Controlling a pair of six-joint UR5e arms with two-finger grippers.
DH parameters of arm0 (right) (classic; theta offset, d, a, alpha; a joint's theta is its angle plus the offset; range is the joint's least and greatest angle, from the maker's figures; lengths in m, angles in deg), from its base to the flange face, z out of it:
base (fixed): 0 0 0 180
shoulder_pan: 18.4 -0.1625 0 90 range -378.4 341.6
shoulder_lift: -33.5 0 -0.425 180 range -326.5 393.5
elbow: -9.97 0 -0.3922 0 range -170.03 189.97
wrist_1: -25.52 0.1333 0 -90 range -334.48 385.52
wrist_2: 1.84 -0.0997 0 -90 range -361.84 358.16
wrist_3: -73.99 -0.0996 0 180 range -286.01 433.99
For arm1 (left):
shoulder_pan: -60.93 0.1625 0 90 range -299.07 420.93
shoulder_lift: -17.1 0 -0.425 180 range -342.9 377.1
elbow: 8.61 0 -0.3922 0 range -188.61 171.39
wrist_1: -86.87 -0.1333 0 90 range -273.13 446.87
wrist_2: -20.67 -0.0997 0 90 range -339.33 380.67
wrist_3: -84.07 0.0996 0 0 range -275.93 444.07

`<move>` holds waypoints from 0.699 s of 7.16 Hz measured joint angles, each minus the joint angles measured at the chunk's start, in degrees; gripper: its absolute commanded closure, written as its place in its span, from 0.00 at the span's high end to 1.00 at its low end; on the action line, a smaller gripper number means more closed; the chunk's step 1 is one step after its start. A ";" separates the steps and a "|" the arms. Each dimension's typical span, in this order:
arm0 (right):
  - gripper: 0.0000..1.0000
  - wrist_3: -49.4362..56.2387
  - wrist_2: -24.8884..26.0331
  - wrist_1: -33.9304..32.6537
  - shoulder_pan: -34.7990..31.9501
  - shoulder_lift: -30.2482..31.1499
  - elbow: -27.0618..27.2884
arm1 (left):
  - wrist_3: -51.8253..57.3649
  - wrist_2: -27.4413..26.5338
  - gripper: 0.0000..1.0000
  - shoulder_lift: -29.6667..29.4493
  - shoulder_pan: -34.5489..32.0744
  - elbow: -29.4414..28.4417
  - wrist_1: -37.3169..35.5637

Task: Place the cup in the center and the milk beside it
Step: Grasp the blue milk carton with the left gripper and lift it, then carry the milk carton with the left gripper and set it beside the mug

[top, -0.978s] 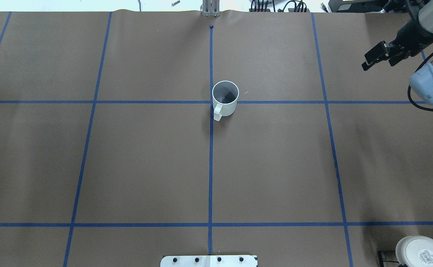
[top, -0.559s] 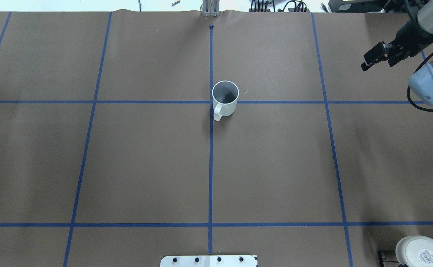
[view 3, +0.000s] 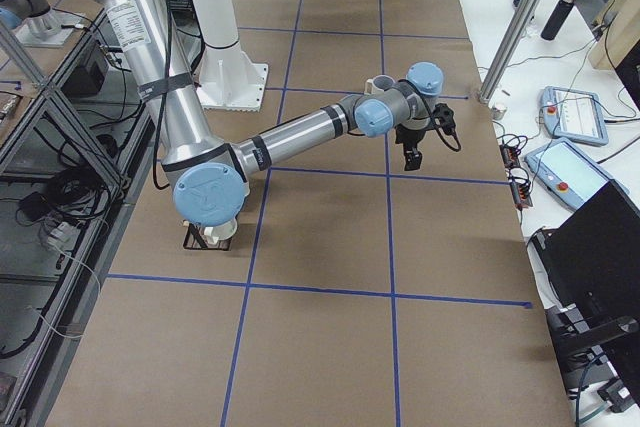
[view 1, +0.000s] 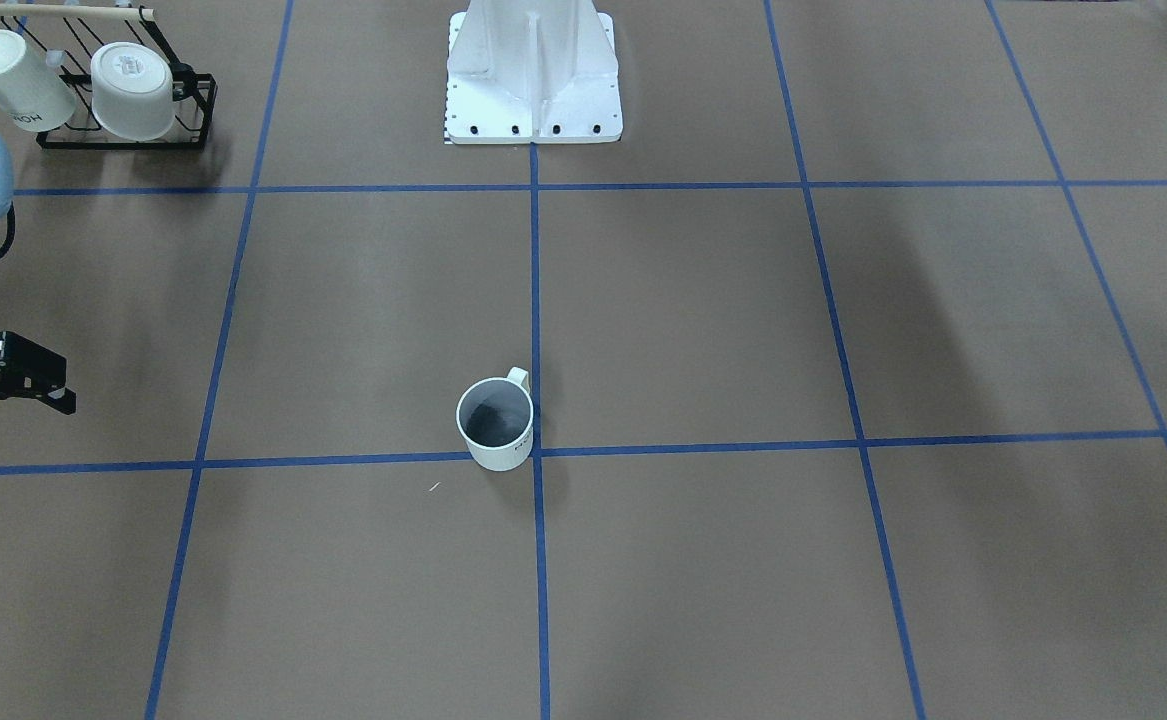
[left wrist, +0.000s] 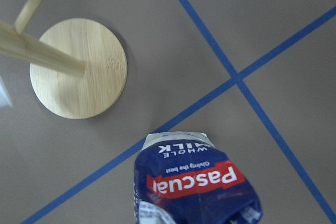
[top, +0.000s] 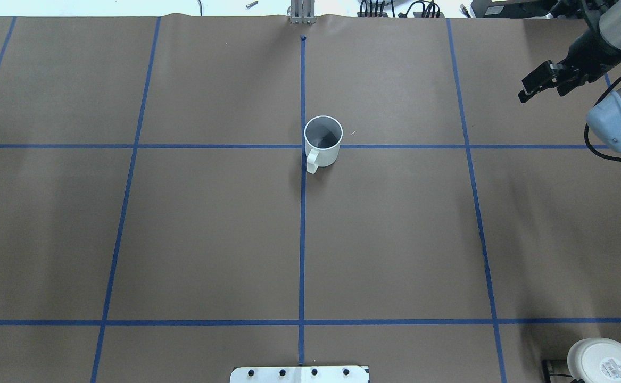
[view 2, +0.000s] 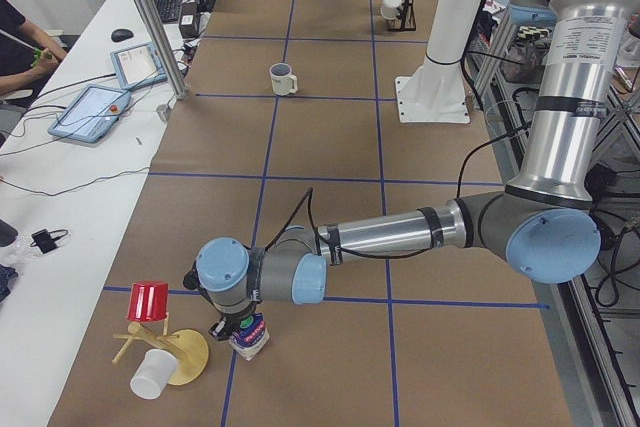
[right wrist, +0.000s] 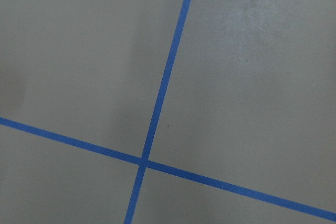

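At the far left end of the worktop [top: 209,239], outside the overhead view, the left gripper [view 2: 237,325] sits over the milk [left wrist: 191,179]. It cannot be told whether its fingers are apart, together or grasping. The carton stands over a blue tape line [left wrist: 199,103] near the wooden stand [left wrist: 79,69], and the wrist view cuts off its lower part. The cup [top: 322,141] stands upright at the centre tape crossing with its handle toward the robot; the lettering is too small to read. The right gripper [top: 528,88] hangs well apart from it, fingers apart and holding nothing. A white mug [top: 600,361] is cropped at the right corner.
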 measured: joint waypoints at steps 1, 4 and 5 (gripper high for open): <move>0.99 0.04 -0.06 0.00 0.00 0.00 -0.06 | -2.12 0.02 0.00 -0.79 -0.04 3.47 -3.11; 0.99 0.07 -0.24 0.00 -0.01 0.03 -0.01 | -20.11 0.31 0.00 -1.98 1.63 13.18 -7.31; 0.99 0.07 -0.29 0.02 -0.05 0.07 0.07 | -26.39 0.36 0.00 -1.99 3.66 15.76 -7.48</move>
